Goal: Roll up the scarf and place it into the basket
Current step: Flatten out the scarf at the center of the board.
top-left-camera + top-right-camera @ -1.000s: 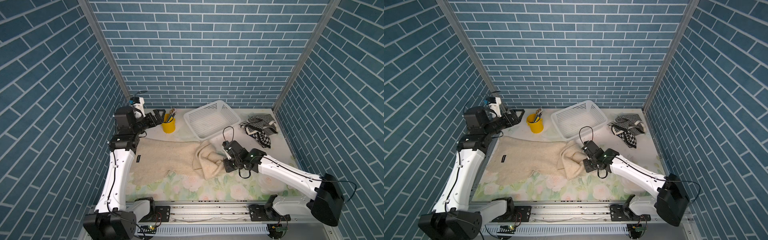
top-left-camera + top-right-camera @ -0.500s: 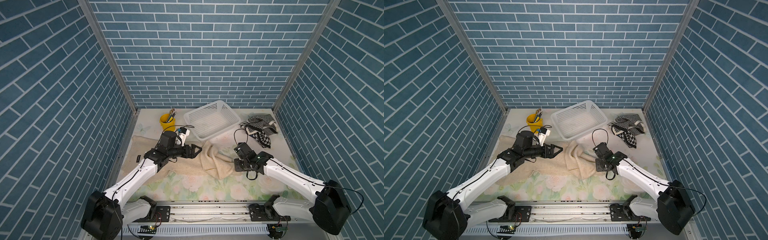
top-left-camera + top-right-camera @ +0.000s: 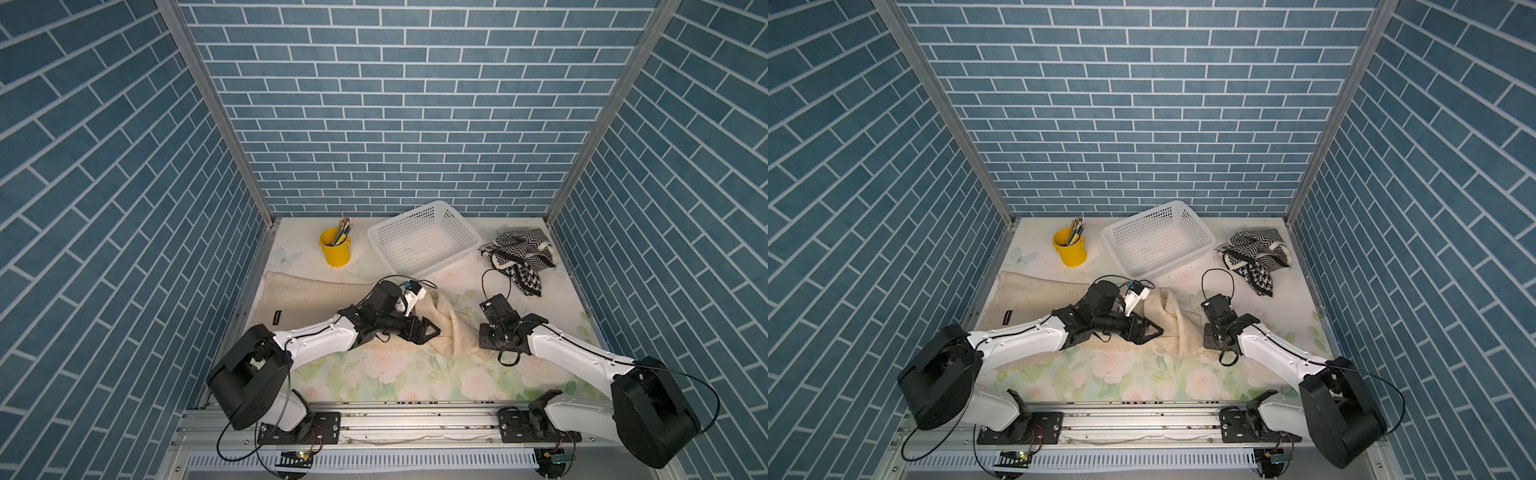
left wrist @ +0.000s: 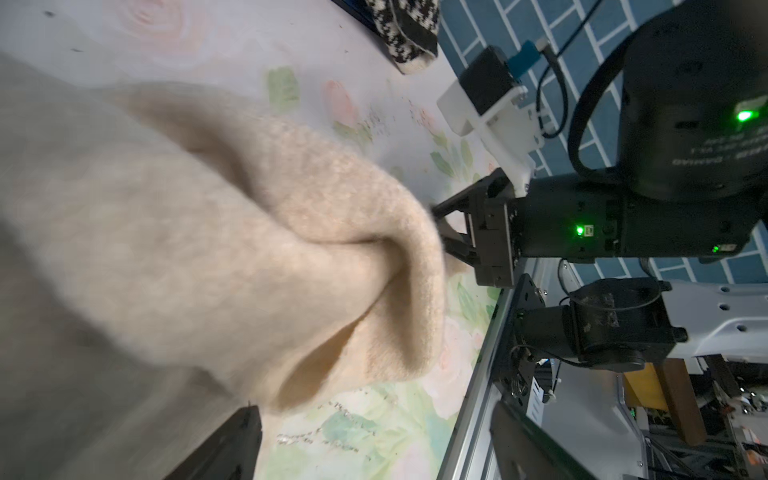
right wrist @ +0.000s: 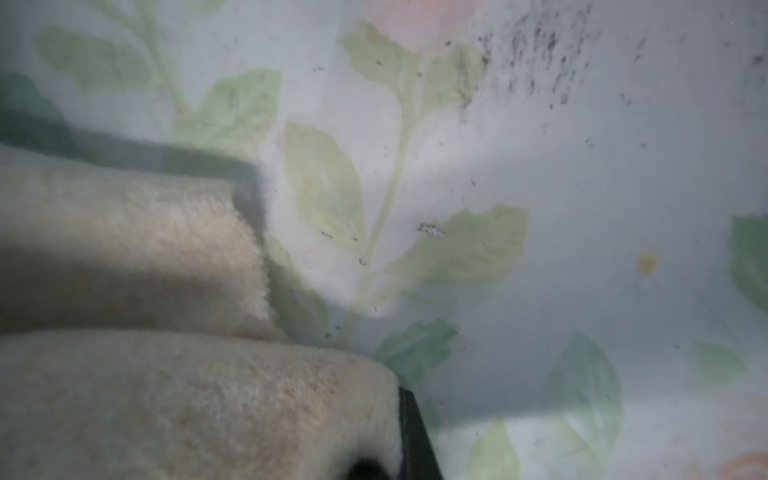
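Top views: overhead from the front, sharing the whole counter (image 3: 415, 374).
Wrist views: close on the scarf (image 4: 208, 249).

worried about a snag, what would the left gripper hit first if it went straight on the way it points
Most likely the raised fold of the beige scarf, just ahead of the open left gripper; the right gripper sits beyond it.
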Robot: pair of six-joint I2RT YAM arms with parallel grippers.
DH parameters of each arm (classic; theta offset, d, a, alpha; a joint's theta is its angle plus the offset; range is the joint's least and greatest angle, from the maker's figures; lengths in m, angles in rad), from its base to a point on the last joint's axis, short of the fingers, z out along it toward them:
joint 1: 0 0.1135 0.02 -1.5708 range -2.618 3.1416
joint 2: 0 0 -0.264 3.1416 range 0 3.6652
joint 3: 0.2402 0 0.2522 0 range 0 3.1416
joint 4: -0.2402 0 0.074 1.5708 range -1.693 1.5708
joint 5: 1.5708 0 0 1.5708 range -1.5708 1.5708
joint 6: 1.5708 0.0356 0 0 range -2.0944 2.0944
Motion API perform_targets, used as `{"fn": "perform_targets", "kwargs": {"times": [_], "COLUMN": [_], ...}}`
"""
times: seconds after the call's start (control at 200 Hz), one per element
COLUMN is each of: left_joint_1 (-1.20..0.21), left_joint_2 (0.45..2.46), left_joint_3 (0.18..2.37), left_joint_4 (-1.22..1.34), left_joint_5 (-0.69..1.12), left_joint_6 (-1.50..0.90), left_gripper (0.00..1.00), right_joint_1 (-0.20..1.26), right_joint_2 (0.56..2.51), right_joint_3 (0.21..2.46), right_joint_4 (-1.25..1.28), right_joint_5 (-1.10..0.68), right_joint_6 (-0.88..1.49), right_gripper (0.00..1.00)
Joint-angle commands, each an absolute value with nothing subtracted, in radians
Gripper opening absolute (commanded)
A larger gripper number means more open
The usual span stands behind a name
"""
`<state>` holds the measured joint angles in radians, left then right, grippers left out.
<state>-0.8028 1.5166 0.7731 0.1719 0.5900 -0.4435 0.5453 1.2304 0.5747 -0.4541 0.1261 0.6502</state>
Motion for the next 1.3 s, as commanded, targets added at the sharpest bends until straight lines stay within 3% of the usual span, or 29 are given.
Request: {"fn": "perform_targets", "kwargs": {"times": [0.0, 0.245, 0.505, 0.74, 0.95, 1.07, 1.14, 1.225, 1.295], "left_joint_1": [-0.814, -0.821, -0.82, -0.867, -0.874, -0.874, -0.874, -0.874, -0.876], "left_joint_2": [1.576, 1.737, 1.754, 1.785, 1.747, 1.769, 1.788, 1.818, 1.843], "left_joint_3": [0.824, 0.906, 0.867, 0.861, 0.819, 0.832, 0.843, 0.854, 0.88], "left_joint_4": [0.258, 0.205, 0.216, 0.176, 0.162, 0.167, 0.196, 0.239, 0.235], "left_joint_5": [0.625, 0.606, 0.595, 0.667, 0.655, 0.645, 0.649, 0.666, 0.672], "left_joint_6": [-0.393, -0.353, -0.347, -0.318, -0.308, -0.306, -0.318, -0.338, -0.341], "left_gripper": [0.91, 0.87, 0.86, 0.77, 0.75, 0.6, 0.43, 0.35, 0.11], "right_joint_1": [0.539, 0.532, 0.517, 0.506, 0.492, 0.493, 0.493, 0.493, 0.493], "right_joint_2": [1.216, 1.183, 1.176, 1.163, 1.175, 1.174, 1.172, 1.164, 1.153], "right_joint_3": [0.56, 0.548, 0.535, 0.542, 0.549, 0.554, 0.556, 0.553, 0.555], "right_joint_4": [-0.409, -0.411, -0.407, -0.416, -0.41, -0.406, -0.406, -0.405, -0.414], "right_joint_5": [0.089, 0.086, 0.083, 0.091, 0.087, 0.085, 0.082, 0.074, 0.075], "right_joint_6": [0.658, 0.649, 0.632, 0.624, 0.609, 0.609, 0.608, 0.606, 0.606], "right_gripper": [0.0, 0.0, 0.0, 0.0, 0.0, 0.0, 0.0, 0.0, 0.0]}}
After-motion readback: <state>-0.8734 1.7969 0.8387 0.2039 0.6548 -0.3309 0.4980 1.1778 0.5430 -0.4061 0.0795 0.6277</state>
